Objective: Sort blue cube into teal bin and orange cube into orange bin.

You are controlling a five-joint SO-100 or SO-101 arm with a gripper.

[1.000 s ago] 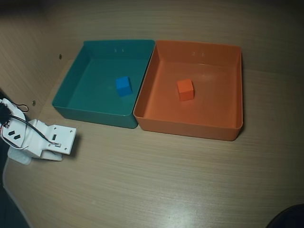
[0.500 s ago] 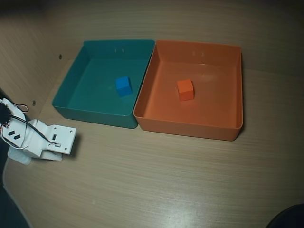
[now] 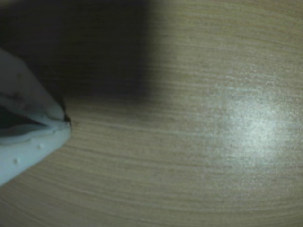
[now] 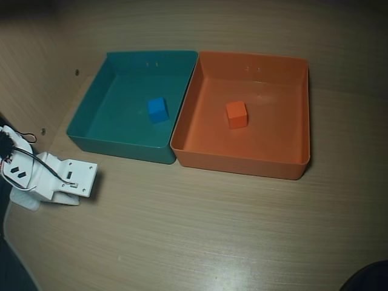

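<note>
Arm housing [image 4: 57, 179]: white plastic, blocky with flat faces and squared edges. Two short dark slots mark the casing left of the housing. Thin black cables [image 4: 21, 148] run across the top of the housing, looping near its upper left. Wrist view: the tool [image 3: 65, 118] is pale whitish plastic with small dimples and a dark tip; image blurred.

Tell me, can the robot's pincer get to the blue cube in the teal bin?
Probably yes. The blue cube sits alone in the open teal bin, nothing over it, with low walls. The pincer rests by the table, holding nothing.
</note>
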